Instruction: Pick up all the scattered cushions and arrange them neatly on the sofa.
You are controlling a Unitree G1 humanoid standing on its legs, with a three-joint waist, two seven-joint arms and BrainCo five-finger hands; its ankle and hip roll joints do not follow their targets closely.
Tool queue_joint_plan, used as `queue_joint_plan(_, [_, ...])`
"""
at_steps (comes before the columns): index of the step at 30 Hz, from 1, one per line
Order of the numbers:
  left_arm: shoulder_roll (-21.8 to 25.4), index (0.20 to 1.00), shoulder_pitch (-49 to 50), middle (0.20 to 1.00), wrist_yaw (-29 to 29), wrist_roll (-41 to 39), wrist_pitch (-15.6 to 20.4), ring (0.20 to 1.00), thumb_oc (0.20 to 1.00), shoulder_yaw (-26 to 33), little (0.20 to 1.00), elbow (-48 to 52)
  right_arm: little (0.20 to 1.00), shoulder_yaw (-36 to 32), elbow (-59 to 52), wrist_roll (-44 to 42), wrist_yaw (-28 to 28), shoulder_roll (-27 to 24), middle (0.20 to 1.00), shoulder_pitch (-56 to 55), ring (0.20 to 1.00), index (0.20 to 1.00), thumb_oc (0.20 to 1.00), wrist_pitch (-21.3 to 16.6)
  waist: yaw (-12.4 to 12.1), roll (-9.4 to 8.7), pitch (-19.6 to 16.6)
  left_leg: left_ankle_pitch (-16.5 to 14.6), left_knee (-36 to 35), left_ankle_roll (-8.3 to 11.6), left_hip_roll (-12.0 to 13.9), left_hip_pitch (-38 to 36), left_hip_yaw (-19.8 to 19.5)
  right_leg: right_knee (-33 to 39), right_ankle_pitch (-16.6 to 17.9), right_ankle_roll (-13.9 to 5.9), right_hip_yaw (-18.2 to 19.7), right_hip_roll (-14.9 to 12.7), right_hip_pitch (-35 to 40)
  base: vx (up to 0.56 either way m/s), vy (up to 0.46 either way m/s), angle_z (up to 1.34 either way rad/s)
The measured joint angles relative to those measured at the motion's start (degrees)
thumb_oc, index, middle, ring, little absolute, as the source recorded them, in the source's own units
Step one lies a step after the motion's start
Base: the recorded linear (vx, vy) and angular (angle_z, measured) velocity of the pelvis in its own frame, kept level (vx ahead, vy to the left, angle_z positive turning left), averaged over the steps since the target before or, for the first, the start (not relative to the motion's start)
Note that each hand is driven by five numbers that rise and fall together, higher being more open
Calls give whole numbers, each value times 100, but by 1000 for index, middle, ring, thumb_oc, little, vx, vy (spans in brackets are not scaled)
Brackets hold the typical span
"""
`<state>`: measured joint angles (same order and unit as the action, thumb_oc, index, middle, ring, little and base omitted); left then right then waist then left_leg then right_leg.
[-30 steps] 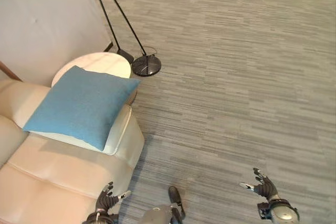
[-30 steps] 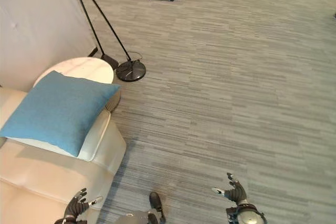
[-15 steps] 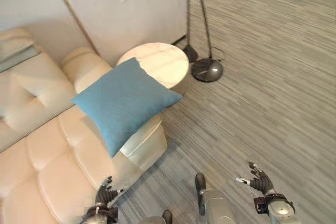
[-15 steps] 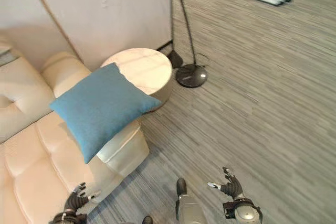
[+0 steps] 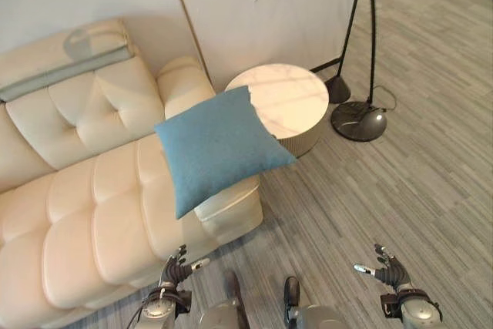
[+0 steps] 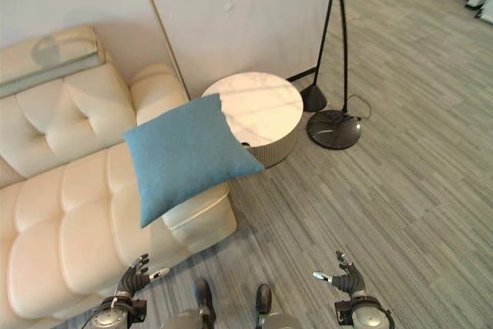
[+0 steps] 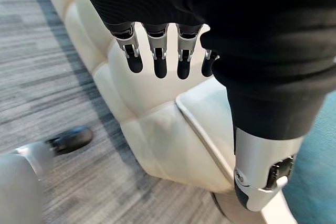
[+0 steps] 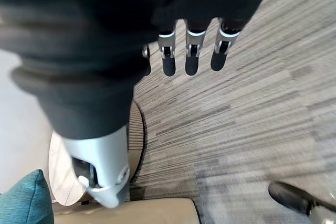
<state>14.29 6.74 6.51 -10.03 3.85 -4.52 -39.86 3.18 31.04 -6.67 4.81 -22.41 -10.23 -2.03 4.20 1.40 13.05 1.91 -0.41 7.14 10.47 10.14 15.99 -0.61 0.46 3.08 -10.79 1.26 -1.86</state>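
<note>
A blue cushion (image 5: 219,146) lies tilted on the right armrest of the cream sofa (image 5: 85,206), one corner hanging over the edge toward the round table. Its edge shows in the left wrist view (image 7: 310,187) and a corner in the right wrist view (image 8: 23,203). My left hand (image 5: 176,271) hangs low by the sofa's front corner, fingers relaxed and holding nothing. My right hand (image 5: 390,273) hangs over the carpet at the lower right, also open and empty. Both hands are well below and apart from the cushion.
A round marble-topped side table (image 5: 285,105) stands right of the sofa's armrest. A floor lamp with a dark round base (image 5: 358,121) and slanted black poles stands beyond it by the wall. A grey band runs along the sofa's backrest. Striped grey carpet (image 5: 431,190) spreads to the right.
The camera has swung left, so more of the sofa and its backrest shows. The cushion rests on the armrest as before. Both hands stay low and open.
</note>
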Motion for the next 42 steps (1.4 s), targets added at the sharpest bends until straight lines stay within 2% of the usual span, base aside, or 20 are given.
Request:
queue_joint_plan(1, [0, 1000, 27, 1000, 0, 0, -18, 1000, 1000, 5, 1000, -4, 1000, 3, -28, 0, 6, 8, 1000, -26, 1000, 1000, 1000, 1, -45, -46, -26, 12, 52, -7, -50, -17, 48, -10, -18, 26, 13, -67, 11, 454, 216, -6])
queue_joint_plan(2, [-9, 1000, 80, 1000, -1, 0, -33, 1000, 1000, 28, 1000, -6, 1000, 14, -55, 25, -12, 2, 1000, -15, 1000, 1000, 1000, -4, -63, -44, -36, -3, 266, -35, -145, -15, 53, 143, -142, -181, 149, -96, 117, 299, 138, -64])
queue_joint_plan(3, [-95, 1000, 265, 1000, -12, 1, -39, 1000, 1000, 24, 1000, 63, 1000, -12, -157, 103, -35, -144, 1000, 10, 1000, 1000, 1000, -6, -161, 254, -68, -339, 432, -15, 151, -46, -60, -417, -438, -159, 179, 109, -43, 547, 347, -48])
queue_joint_plan(4, [-38, 1000, 244, 1000, -32, 1, -90, 1000, 1000, 70, 1000, 16, 1000, -119, -226, 105, -43, -4, 1000, -254, 1000, 1000, 1000, 40, -124, 139, -189, 36, 576, -113, 3, -103, -146, -1028, -605, -198, 158, -129, -265, 493, 349, -35])
queue_joint_plan(5, [2, 1000, 233, 1000, -32, 1, -70, 1000, 1000, 74, 1000, 16, 1000, -122, -261, 104, -52, 64, 1000, -307, 1000, 1000, 1000, 32, -207, -9, -267, 14, 708, -197, -208, -109, -44, -1136, -698, -290, 153, -341, -331, 571, 406, -16])
queue_joint_plan(6, [81, 1000, 141, 1000, -21, 1, -81, 1000, 1000, 94, 1000, -138, 1000, -151, -316, 102, -43, 183, 1000, -344, 1000, 1000, 1000, 55, -255, -361, -300, -410, 1307, -750, -577, -108, 219, -1533, -868, -526, 218, -793, -470, 149, 123, -32])
queue_joint_plan(8, [91, 1000, 303, 1000, 26, 1, -56, 1000, 1000, 195, 1000, -101, 1000, 23, -723, 104, -90, 39, 1000, -433, 1000, 1000, 1000, -41, -225, -190, -444, -432, 892, -914, -611, -394, 181, -2526, -1087, -764, 358, -950, -701, 142, 109, -7])
queue_joint_plan(10, [334, 1000, 208, 1000, 53, -2, -35, 1000, 1000, 305, 1000, -83, 1000, 91, -844, 101, -148, 169, 1000, -352, 1000, 1000, 1000, -11, -170, -397, -460, -497, 706, -1087, -974, -555, 142, -3042, -991, -854, 725, -1207, -870, 251, 117, 10])
queue_joint_plan(11, [400, 1000, 182, 1000, 72, -4, -45, 1000, 1000, 344, 1000, -97, 1000, 69, -844, 100, -164, 193, 1000, -182, 1000, 1000, 1000, -14, -194, -330, -354, -353, 570, -1075, -1029, -726, 103, -3575, -990, -912, 853, -1234, -1208, 182, 8, 1])
queue_joint_plan(13, [417, 1000, 163, 1000, 138, -9, -31, 1000, 1000, 407, 1000, 13, 1000, 75, -955, 98, -177, 145, 1000, -122, 1000, 1000, 1000, -18, -178, -201, -297, -321, 320, -1084, -1049, -934, 30, -3021, -1250, -944, 836, -1076, -1242, 134, -22, 17])
queue_joint_plan(16, [535, 1000, 167, 1000, 161, -11, 61, 1000, 1000, 470, 1000, 86, 1000, 77, -944, 98, -177, 95, 1000, 34, 1000, 1000, 1000, -21, -171, -209, -251, -292, 228, -1060, -1129, -1043, -83, -2045, -1009, -926, 767, -887, -1389, 156, -66, 39])
queue_joint_plan(19, [513, 1000, 161, 1000, 169, -13, 71, 1000, 1000, 457, 1000, 98, 1000, 48, -976, 104, -149, -108, 1000, 124, 1000, 1000, 1000, -25, -122, -276, -226, -284, 93, -1013, -1214, -1099, -375, -1012, -235, -1026, 945, -696, -1369, 127, -104, 55])
queue_joint_plan(21, [424, 1000, 190, 1000, 144, -22, 76, 1000, 1000, 457, 1000, 193, 1000, -44, -985, 121, -127, -287, 1000, 92, 1000, 1000, 1000, -19, -98, -284, -182, -284, 77, -925, -1221, -1276, -716, -493, 599, -819, 919, -652, -840, 96, -151, 75])
queue_joint_plan(23, [334, 1000, 195, 1000, 100, -38, 119, 1000, 1000, 452, 1000, 477, 1000, -271, -1130, 227, -97, -787, 1000, 430, 1000, 1000, 1000, -42, -180, -124, -106, -300, -7, -728, -998, -1304, -808, -182, 660, -699, 758, -450, -625, 158, -264, 33])
queue_joint_plan(24, [327, 1000, 202, 1000, 86, -168, 121, 1000, 1000, 447, 1000, 519, 1000, -149, -1113, 245, -88, -974, 1000, 687, 1000, 1000, 1000, 6, -203, -68, -92, -392, -35, -606, -933, -1284, -916, -86, 668, -676, 571, -429, -561, 161, -300, 29])
queue_joint_plan(26, [337, 1000, 121, 1000, 50, -404, 164, 1000, 1000, 315, 1000, 582, 1000, -128, -1102, 299, -56, -1282, 1000, 1023, 1000, 1000, 1000, -21, -205, -91, -105, -366, -98, -616, -872, -1232, -918, 150, 722, -585, 527, -353, -513, 16, -132, 19])
queue_joint_plan(33, [307, 1000, -487, 1000, 141, -1030, 183, 1000, 1000, -40, 1000, 407, 1000, 673, -386, 55, -20, -1343, 1000, 2242, 1000, 1000, 1000, 29, -351, -59, -71, -105, -97, -521, -786, -808, -984, 523, 1011, -518, 403, -270, -718, -98, -100, 8])
queue_joint_plan(37, [214, 1000, -1348, 1000, 314, -1467, 221, 1000, 1000, -359, 1000, 5, 1000, 1459, 361, -202, 8, -1308, 1000, 3556, 1000, 1000, 1000, 171, -353, 54, 56, 86, -120, -504, -854, -283, -1080, 522, 1169, -477, 320, -342, -1255, -145, -40, 16])
queue_joint_plan(40, [204, 1000, -2789, 1000, 620, -1947, 321, 1000, 1000, -1091, 1000, -917, 1000, 2412, 1929, -551, 168, -902, 1000, 5567, 1000, 1000, 1000, 265, -375, 210, 222, 183, -114, -457, -887, 83, -1069, 513, 1277, -512, 308, -381, -1619, -94, -37, 0])
queue_joint_plan(42, [145, 1000, -3587, 1000, 740, -2063, 446, 1000, 1000, -1246, 1000, -965, 1000, 2593, 2053, -639, 271, -737, 1000, 6203, 1000, 1000, 1000, 209, -432, 212, 375, 294, -247, -371, -861, 159, -1086, 513, 1318, -511, 278, -363, -1751, -52, -30, 10])
